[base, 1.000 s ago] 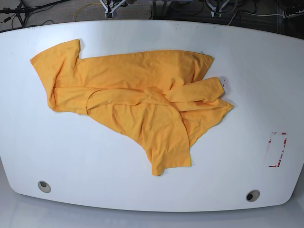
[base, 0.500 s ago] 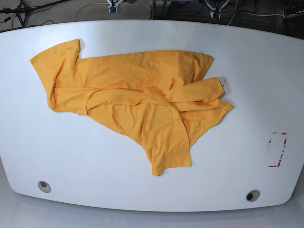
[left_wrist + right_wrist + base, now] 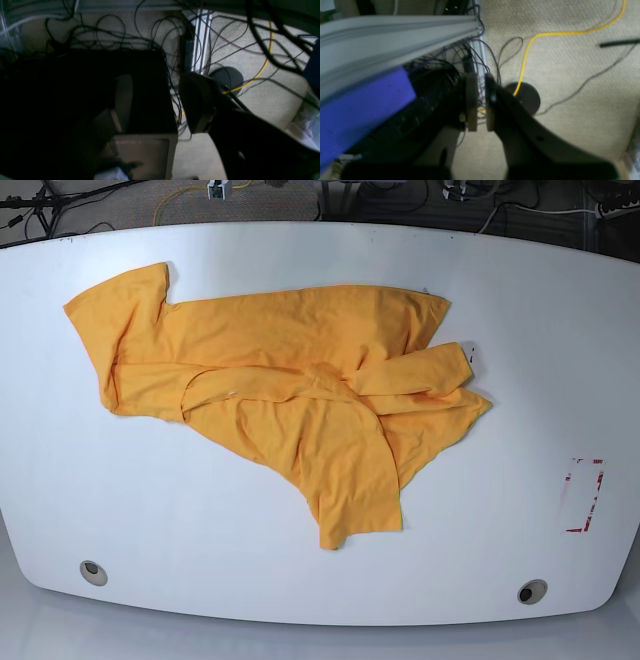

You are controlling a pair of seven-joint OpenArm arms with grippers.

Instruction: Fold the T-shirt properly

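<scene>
The T-shirt is a plain orange-yellow all over, no print showing on the visible side. It lies on a white tabletop, which bears a small marker outlined in red and two grey round holes near its front edge. Below the arms, the floor is a beige woven carpet crossed by black cables and one yellow cable. A blue panel shows beside the dark right hand
</scene>
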